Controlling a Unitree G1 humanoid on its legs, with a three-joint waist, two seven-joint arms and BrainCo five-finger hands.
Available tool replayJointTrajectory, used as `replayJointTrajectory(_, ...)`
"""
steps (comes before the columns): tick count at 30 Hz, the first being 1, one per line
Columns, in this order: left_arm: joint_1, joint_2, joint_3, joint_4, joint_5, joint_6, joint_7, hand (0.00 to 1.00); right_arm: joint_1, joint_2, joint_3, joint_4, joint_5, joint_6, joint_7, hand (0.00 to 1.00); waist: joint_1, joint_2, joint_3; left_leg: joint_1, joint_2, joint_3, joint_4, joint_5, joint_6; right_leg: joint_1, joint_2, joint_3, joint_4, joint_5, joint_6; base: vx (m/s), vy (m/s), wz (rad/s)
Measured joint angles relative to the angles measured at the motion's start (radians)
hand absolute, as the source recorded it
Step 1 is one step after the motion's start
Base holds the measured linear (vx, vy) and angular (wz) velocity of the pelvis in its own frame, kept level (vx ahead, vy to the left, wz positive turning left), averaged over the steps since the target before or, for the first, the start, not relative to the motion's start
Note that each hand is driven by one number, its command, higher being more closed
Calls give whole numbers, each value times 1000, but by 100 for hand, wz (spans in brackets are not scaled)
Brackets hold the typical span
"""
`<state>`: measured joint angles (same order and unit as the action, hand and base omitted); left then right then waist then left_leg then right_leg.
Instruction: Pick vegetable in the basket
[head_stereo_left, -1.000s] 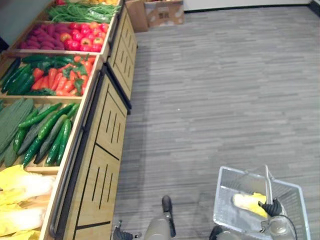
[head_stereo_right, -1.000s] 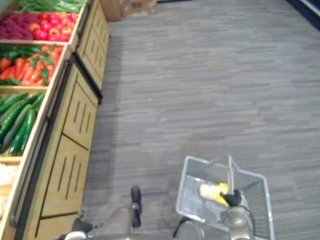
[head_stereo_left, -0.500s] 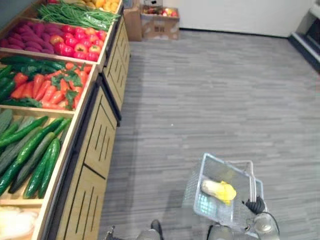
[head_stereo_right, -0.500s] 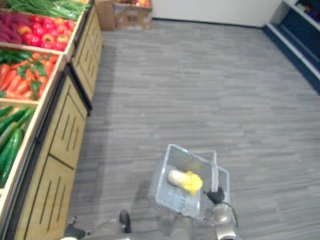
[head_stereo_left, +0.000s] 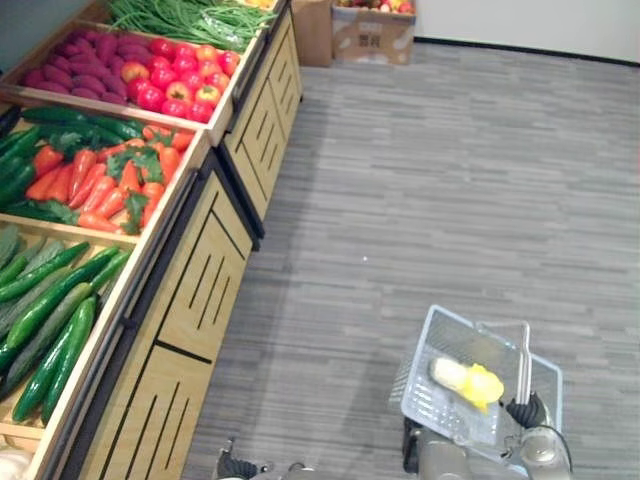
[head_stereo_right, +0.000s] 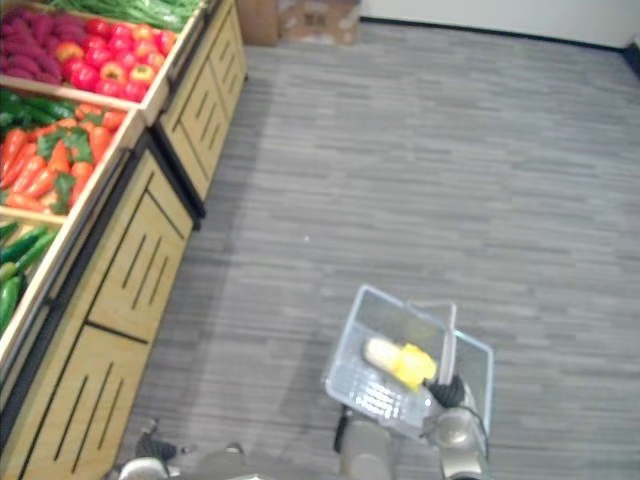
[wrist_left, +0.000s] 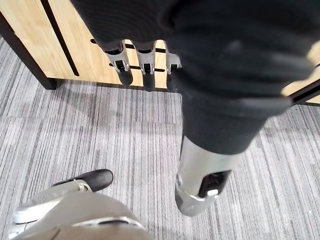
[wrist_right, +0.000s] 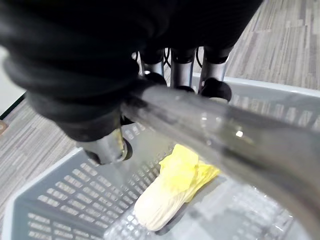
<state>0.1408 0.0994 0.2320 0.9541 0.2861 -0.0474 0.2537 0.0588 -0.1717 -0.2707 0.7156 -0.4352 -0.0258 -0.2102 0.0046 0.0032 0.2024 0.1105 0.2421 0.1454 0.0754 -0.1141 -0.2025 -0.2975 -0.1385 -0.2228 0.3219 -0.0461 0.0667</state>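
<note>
- Since 1 s ago both eye views have swung, so the camera has moved, not the goods: the bin of pale cabbages has slid off at the lower left and the far wall has come into sight. The basket is at the lower right as before, with the same load.
- That basket is clear grey plastic mesh and holds 1 napa cabbage, pale at the stem and yellow at the leaf, lying on its side on the bottom.
- The right hand has its fingers curled round the basket's handle and carries it clear of the floor.
- The left hand hangs with fingers straight and apart, holding nothing, just in front of the counter's slotted panel.
- The wooden counter runs up the robot's left side with sloping bins. Nearest are the cucumbers.
- The next bin holds carrots mixed with leafy greens and, at its far side, dark green vegetables.
- Beyond that, red round produce lies beside purple tubers, and past them are green beans.
- The floor is grey striped carpet; a cardboard box stands against a white wall.
- Whether the red produce is tomatoes or apples cannot be told. A pale sliver at the lower left edge is cut off, and the box's contents are too small to name.
</note>
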Motion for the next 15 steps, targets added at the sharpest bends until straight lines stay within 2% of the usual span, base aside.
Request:
replayJointTrajectory(1,0,3,1,0,-1,0,0,0,6,-1,-3,0,0,0,0,100,-3,2,-1,-11,13,-25,32,17,-7,4,-3,-23,41,-49,-12,229,-246,45)
replayJointTrajectory(4,0,1,-2,-1,-6,0,1,0,8,-7,-3,0,0,0,0,100,-3,8,-7,-92,24,-68,163,39,-1,12,-10,-58,63,-88,-29,186,-204,38)
replayJointTrajectory(6,1,1,-22,-4,-6,2,1,0,23,-15,-3,0,1,0,0,100,-2,13,-9,-148,25,-75,252,127,-5,57,-21,-95,43,-98,-42,224,-266,47)
replayJointTrajectory(7,3,0,-30,-8,-6,2,1,0,27,-18,-3,0,1,0,0,100,0,14,-9,-156,26,-73,266,152,-5,76,-22,-103,32,-100,-45,182,-264,44)
replayJointTrajectory(9,7,-4,-39,-19,-6,0,0,0,40,-29,-4,1,1,1,0,100,2,18,-11,-167,39,-48,323,253,4,152,-17,-133,-26,-104,-53,112,-207,35)
replayJointTrajectory(10,9,-5,-39,-19,-6,0,-1,0,44,-32,-4,0,0,1,0,100,3,18,-11,-181,45,-36,344,276,9,171,-14,-139,-43,-104,-54,66,-141,29)
replayJointTrajectory(11,11,-8,-38,-19,-7,-8,0,0,48,-40,-6,0,0,1,0,100,4,11,-8,-207,60,-15,401,253,23,205,-11,-149,-74,-108,-61,50,-107,23)
replayJointTrajectory(12,14,-10,-39,-19,-6,-10,-3,0,57,-51,-10,0,0,2,0,100,8,21,-15,-226,55,-12,434,165,27,226,-9,-153,-94,-110,-64,64,-78,14)
replayJointTrajectory(13,16,-12,-39,-18,-6,-10,-5,0,58,-55,-18,-1,0,2,0,100,11,26,-17,-241,41,13,424,102,28,240,-9,-154,-106,-110,-63,64,-45,2)
replayJointTrajectory(15,21,-12,-39,-18,-5,-9,-6,0,60,-54,-19,-1,0,2,0,100,17,27,-17,-256,18,38,352,63,32,249,-9,-155,-120,-108,-61,46,44,-8)
